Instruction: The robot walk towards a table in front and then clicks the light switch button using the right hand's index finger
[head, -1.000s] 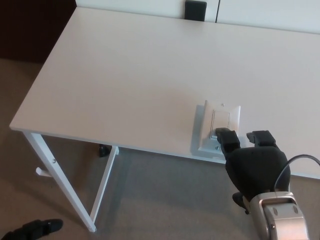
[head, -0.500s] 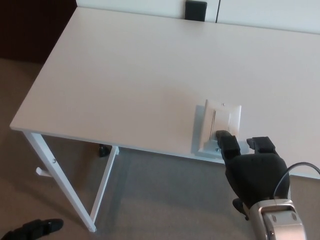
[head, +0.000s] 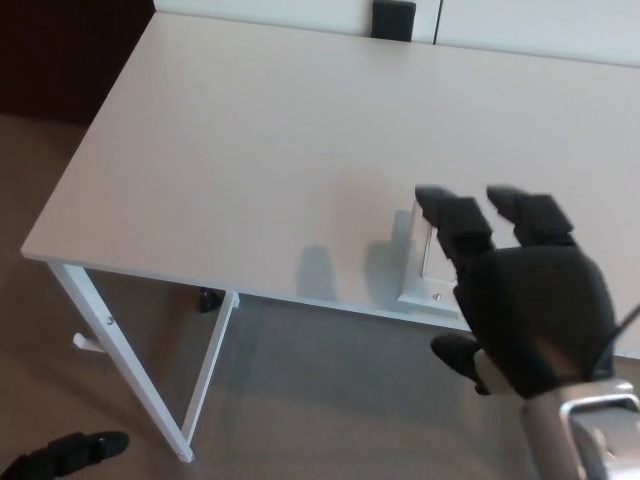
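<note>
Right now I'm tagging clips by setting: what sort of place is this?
Probably an office or lab: a plain white table on grey carpet, with a loose light switch laid out as a test prop.

Your right hand (head: 530,310) comes in from the lower right of the head view, back of the hand toward the camera, palm facing down. Its two thick fingers (head: 455,222) point forward, side by side with a narrow gap between them, reaching over the near edge of the worktop (head: 250,150). The thumb juts out low on the left of the palm. The silver wrist shows at the bottom corner. It holds nothing.
</note>
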